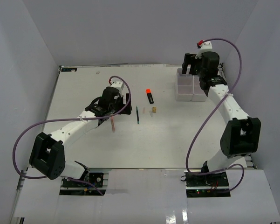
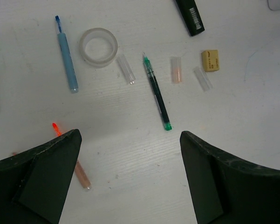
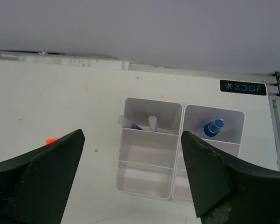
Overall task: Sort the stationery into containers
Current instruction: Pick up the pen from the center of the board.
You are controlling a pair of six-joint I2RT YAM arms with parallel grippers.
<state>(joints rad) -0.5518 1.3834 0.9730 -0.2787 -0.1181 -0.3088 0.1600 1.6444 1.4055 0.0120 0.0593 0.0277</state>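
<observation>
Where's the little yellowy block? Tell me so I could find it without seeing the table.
Look at the middle of the white table, where a black marker with an orange-red cap lies. Just nearer the arms than that marker sits the small tan block. It is the only short, chunky, yellowish thing; its neighbours are a long thin green-tipped pen and clear little tubes.

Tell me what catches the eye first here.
In the middle, an orange-capped marker, a green pen and a clear tape ring lie apart, in front of the open left gripper. At the far right, two white boxes sit side by side, with a blue-capped bottle in the right one's end compartment.
</observation>
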